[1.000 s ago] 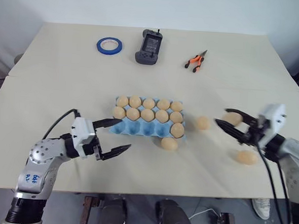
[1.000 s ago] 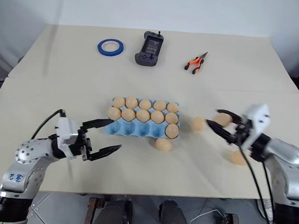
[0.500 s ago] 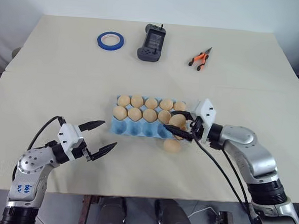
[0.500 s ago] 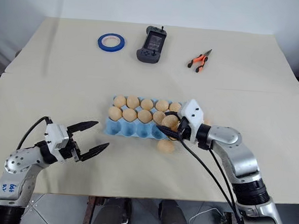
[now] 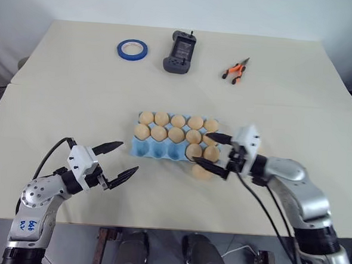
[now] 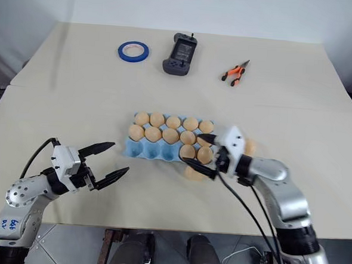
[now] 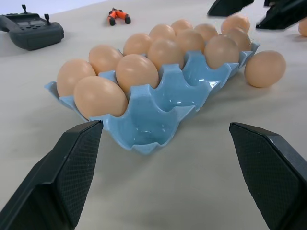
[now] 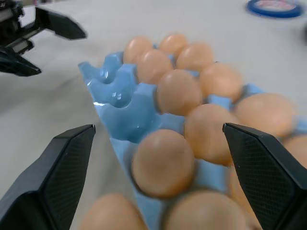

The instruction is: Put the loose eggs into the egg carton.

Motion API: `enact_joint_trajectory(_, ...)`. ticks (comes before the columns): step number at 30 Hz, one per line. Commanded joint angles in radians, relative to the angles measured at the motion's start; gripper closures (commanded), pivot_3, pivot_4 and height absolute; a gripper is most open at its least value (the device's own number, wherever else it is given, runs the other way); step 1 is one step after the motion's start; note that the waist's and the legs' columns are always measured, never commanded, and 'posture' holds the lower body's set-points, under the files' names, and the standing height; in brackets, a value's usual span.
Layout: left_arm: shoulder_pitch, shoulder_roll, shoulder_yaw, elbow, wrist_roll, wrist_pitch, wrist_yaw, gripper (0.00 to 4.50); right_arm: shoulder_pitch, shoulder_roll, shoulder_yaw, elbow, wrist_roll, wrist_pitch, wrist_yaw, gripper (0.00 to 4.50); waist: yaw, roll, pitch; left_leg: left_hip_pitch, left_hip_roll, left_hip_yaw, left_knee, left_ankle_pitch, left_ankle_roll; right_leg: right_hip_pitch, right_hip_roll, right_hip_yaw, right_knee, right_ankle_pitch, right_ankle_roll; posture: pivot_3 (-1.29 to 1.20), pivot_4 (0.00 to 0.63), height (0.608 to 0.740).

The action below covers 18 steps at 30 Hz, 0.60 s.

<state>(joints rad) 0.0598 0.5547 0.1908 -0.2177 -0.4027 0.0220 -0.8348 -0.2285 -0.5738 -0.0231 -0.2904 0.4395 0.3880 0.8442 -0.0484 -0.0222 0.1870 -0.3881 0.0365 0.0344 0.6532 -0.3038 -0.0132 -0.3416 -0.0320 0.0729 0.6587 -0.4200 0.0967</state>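
- The table (image 5: 59,89) is a broad beige surface made of two boards that meet in a seam across it.
- The right arm (image 5: 298,187) comes in from the right, with its right gripper (image 5: 218,152) at the carton's right end. Its two black fingers stand wide apart and hold nothing; one reaches over the right-hand eggs and the other lies along the near right corner.
- The left arm (image 5: 41,192) sits near the table's front edge, and its left gripper (image 5: 117,162) points at the carton's near left corner, a short way off. Its fingers are spread apart and empty.
- The egg carton (image 5: 157,149) is a light blue tray at the middle of the table. Its far row and middle row are full, the near row holds two eggs at its right end, and three near cups on the left are bare.
- A dark handheld controller (image 5: 180,47) lies at the far side of the table.
- A blue tape roll (image 5: 132,48) lies to the left of the controller.
- Orange-handled pliers (image 5: 233,71) lie to its right.
- One loose egg (image 5: 201,172) rests on the table just in front of the carton's near right corner, under the right gripper's near finger.
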Motion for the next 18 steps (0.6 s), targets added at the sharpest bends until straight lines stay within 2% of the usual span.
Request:
enact_joint_trajectory(1,-0.018,0.015,0.003,-0.02,-0.027,0.013,-0.019,0.0,0.088,-0.032,-0.157,-0.037,0.035,-0.068,-0.002,0.04,0.002,0.0,0.0,0.0,0.0,0.0,0.0,0.0,0.0,0.0,0.0,0.0,0.0,0.0,0.0,0.0,0.15,0.74)
enact_joint_trajectory(5,-0.05,0.017,-0.003,0.015,-0.018,0.01,-0.031,0.0,0.242,-0.028,-0.321,0.002,0.025,-0.189,0.0,0.04,0.002,0.0,0.0,0.0,0.0,0.0,-0.001,0.0,0.0,0.0,0.001,0.0,0.0,0.0,0.0,0.0,0.15,0.74)
enact_joint_trajectory(10,-0.073,0.024,-0.006,0.048,-0.012,0.005,-0.056,0.0,0.425,-0.002,-0.437,0.059,-0.012,-0.312,-0.022,0.04,-0.002,0.0,0.0,0.001,0.0,0.001,-0.001,0.0,-0.001,0.001,0.001,0.001,-0.001,0.0,0.0,0.0,0.15,0.74)
enact_joint_trajectory(14,-0.078,0.035,0.003,0.056,-0.033,0.028,-0.077,0.0,0.554,0.049,-0.47,0.083,-0.029,-0.375,-0.045,0.04,-0.007,0.0,0.0,0.003,0.0,0.002,-0.001,0.001,-0.001,0.002,0.002,0.003,0.0,0.0,0.0,0.0,0.15,0.74)
enact_joint_trajectory(18,-0.097,0.039,-0.012,0.061,-0.026,0.017,-0.105,0.0,0.586,0.074,-0.448,0.109,-0.045,-0.422,-0.052,0.04,-0.01,0.0,0.0,0.005,0.0,0.004,-0.002,0.002,-0.001,0.003,0.002,0.005,0.0,0.0,-0.001,0.0,0.15,0.74)
